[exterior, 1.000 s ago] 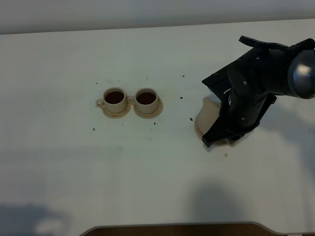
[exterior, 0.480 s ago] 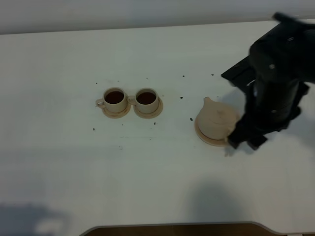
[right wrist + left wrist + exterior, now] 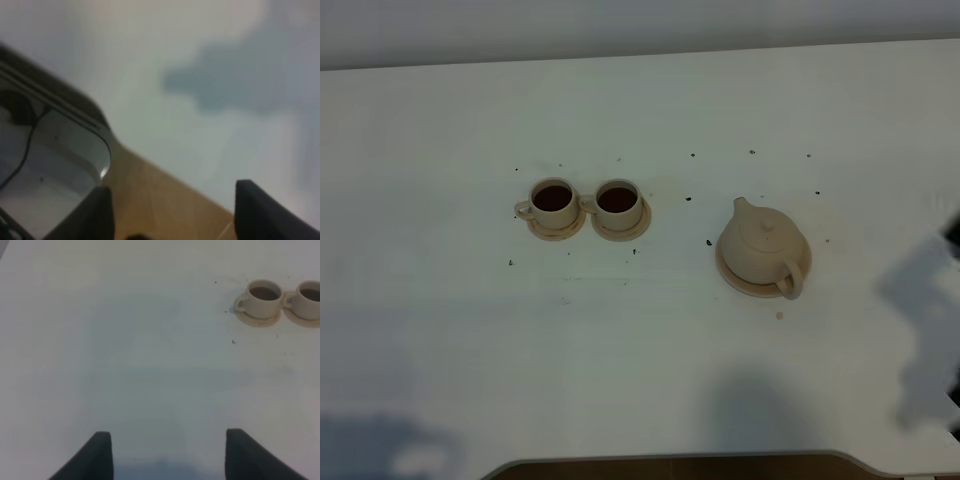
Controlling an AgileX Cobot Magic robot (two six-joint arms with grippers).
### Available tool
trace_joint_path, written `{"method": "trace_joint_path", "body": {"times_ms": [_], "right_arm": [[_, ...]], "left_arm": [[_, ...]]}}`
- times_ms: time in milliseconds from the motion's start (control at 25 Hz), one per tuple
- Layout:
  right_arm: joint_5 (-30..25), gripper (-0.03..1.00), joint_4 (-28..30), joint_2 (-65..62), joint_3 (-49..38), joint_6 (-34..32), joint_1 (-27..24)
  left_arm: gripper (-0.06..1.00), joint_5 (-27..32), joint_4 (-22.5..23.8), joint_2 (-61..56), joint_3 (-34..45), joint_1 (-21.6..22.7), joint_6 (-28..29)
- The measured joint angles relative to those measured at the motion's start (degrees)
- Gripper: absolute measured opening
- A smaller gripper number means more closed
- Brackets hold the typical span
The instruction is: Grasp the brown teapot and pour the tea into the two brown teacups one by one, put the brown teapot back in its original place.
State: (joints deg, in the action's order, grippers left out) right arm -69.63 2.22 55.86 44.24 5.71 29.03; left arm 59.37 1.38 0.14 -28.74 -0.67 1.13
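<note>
The brown teapot (image 3: pixel 761 246) stands upright on its wide saucer, the original place (image 3: pixel 731 277), right of the table's middle, with its handle toward the front right and nothing touching it. The two brown teacups (image 3: pixel 553 199) (image 3: pixel 618 201) sit side by side on small saucers at centre left, both holding dark tea. In the left wrist view both cups (image 3: pixel 263 295) (image 3: pixel 310 294) show far off. My left gripper (image 3: pixel 167 456) is open over bare table. My right gripper (image 3: pixel 172 215) is open and empty beyond the table's edge, apart from the teapot.
Small dark specks (image 3: pixel 709 242) are scattered on the white table (image 3: pixel 640 350) around the cups and teapot. The right wrist view, blurred, shows the table's edge, wooden floor (image 3: pixel 165 200) and a grey glossy object (image 3: pixel 45 165) below.
My right gripper opened, let go of the teapot's handle and drew away to the right, out of the overhead view. The teapot stays on its saucer.
</note>
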Motion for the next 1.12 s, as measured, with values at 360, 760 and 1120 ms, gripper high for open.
{"method": "trace_joint_path", "body": {"times_ms": [360, 760, 1120], "right_arm": [[7.5, 0.52, -2.2, -24.5, -15.7, 1.2, 0.0], [8.8, 0.52, -3.0, -25.8, -15.9, 0.7, 0.0], [8.9, 0.52, -1.5, -28.7, -15.9, -1.8, -17.8]], "left_arm": [[0.5, 0.0, 0.0, 0.0, 0.0, 0.0, -0.1], [0.5, 0.0, 0.0, 0.0, 0.0, 0.0, -0.1], [0.5, 0.0, 0.0, 0.0, 0.0, 0.0, -0.1]]}}
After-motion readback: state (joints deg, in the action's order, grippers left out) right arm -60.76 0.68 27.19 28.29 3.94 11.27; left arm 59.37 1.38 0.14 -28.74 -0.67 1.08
